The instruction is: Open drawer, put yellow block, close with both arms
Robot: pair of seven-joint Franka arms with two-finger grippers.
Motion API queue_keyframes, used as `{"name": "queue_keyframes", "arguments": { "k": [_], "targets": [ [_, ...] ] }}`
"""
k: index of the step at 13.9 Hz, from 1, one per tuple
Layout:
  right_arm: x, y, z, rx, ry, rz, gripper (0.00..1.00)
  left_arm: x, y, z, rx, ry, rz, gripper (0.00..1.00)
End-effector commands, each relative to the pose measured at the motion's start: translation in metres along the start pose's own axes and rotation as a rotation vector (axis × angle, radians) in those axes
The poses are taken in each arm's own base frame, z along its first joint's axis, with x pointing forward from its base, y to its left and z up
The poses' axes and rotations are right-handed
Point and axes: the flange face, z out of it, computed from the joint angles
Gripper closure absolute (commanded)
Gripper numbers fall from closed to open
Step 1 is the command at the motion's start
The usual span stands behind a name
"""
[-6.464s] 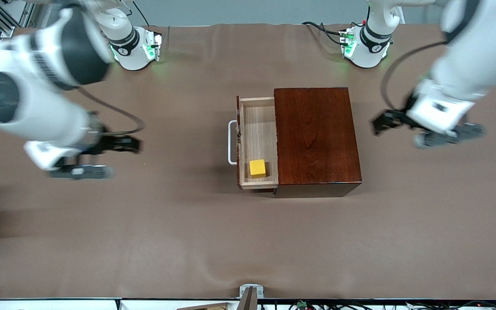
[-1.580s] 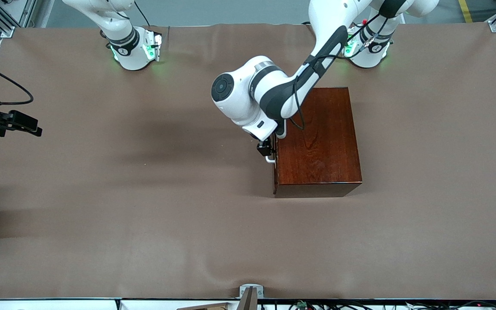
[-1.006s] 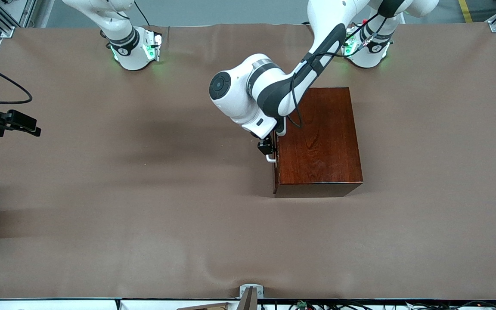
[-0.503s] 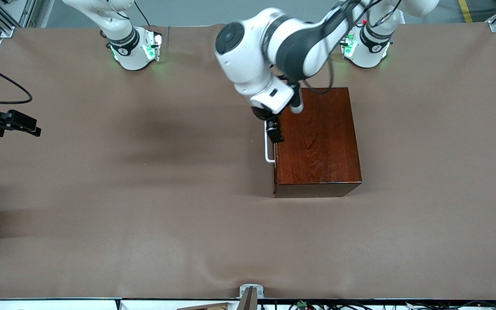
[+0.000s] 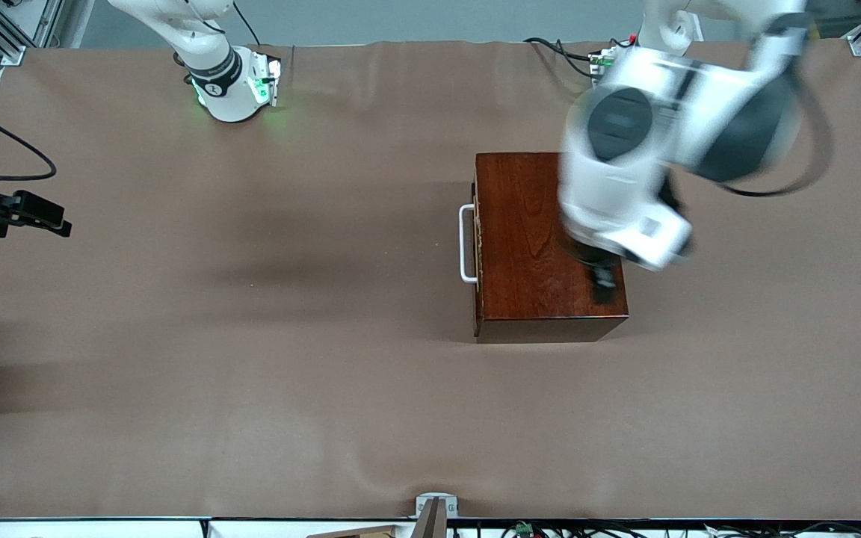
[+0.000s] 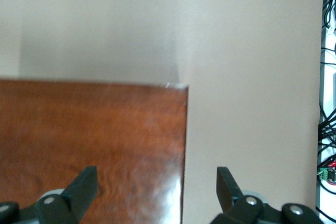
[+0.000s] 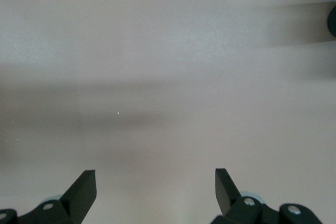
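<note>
Over the shut drawer (image 5: 477, 243) — left pincer (image 6: 157, 187) spread, empty; right pincer (image 7: 156, 190) spread, empty, waiting.

One wooden box (image 5: 550, 246), one closed drawer (image 5: 477, 246) with one white handle (image 5: 465, 243), two arms (image 5: 662, 142)

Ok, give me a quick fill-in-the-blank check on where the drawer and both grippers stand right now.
1. The drawer of the wooden box is fully ____.
2. The left gripper is up over the ____, its fingers apart and holding nothing.
3. The right gripper waits at the right arm's end of the table with its fingers ____.
4. The drawer's white handle is gripped by ____ gripper.

Missing words: closed; wooden box; open; neither
</note>
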Motion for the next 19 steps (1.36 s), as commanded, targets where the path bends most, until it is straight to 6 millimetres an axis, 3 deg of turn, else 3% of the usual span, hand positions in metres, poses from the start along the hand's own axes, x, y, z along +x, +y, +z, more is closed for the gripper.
{"name": "queue_keyframes", "arguments": {
  "k": [1, 4, 7, 10, 15, 18, 19],
  "targets": [
    [-0.001, 0.002, -0.007, -0.002, 0.004, -0.006, 0.00, 0.055, 0.006, -0.012, 0.016, -0.081, 0.140, 0.00],
    [-0.001, 0.002, -0.007, -0.002, 0.004, -0.007, 0.00, 0.129, 0.007, -0.026, 0.006, -0.148, 0.269, 0.00],
    [-0.001, 0.002, -0.007, -0.002, 0.004, -0.007, 0.00, 0.187, -0.011, -0.028, 0.006, -0.182, 0.393, 0.00],
    [-0.001, 0.001, -0.007, 0.000, 0.004, -0.007, 0.00, 0.219, -0.028, -0.028, -0.002, -0.177, 0.609, 0.00],
    [-0.001, 0.001, -0.007, 0.000, 0.004, -0.007, 0.00, 0.267, -0.039, -0.036, -0.022, -0.204, 0.924, 0.00],
    [-0.001, 0.002, -0.007, -0.002, 0.004, -0.007, 0.00, 0.280, -0.043, -0.036, -0.021, -0.211, 1.106, 0.00],
    [-0.001, 0.002, -0.007, -0.002, 0.004, -0.006, 0.00, 0.276, -0.046, -0.040, -0.022, -0.207, 1.164, 0.00]
  ]
}}
